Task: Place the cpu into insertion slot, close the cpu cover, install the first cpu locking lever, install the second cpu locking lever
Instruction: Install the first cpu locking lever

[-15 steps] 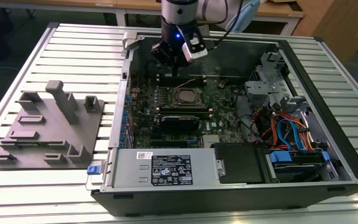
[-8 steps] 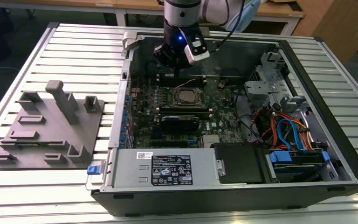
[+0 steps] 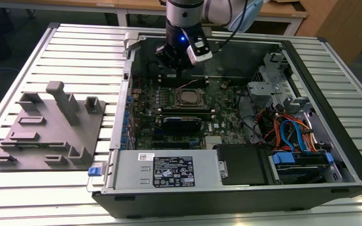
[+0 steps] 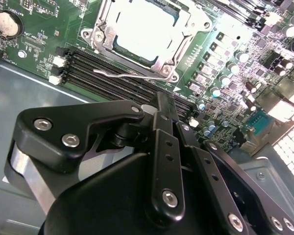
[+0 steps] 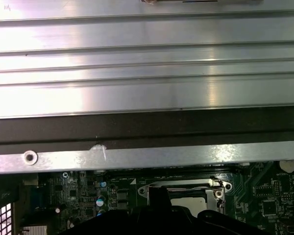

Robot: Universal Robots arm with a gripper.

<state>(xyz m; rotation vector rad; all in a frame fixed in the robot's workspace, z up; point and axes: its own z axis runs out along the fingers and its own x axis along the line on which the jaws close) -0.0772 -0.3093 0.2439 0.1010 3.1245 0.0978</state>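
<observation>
Tool (image 4: 160, 104), pinched closed on nothing, hangs just beside the insertion slot (image 4: 90, 35), where the cpu (image 4: 147, 27) sits under the cpu cover (image 4: 157, 62); it could slip off the thin locking lever (image 4: 132, 74) beside that slot and gouge the board (image 4: 39, 46).

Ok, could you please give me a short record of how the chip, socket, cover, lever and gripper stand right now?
chip: seated in the socket, silver top showing
cover: flat over the socket, framing the chip
lever: one wire lever stands raised, angled up away from the socket's edge; not latched
gripper: shut, above the board, near the socket's lever side
setting: open computer case on a slatted table
</observation>
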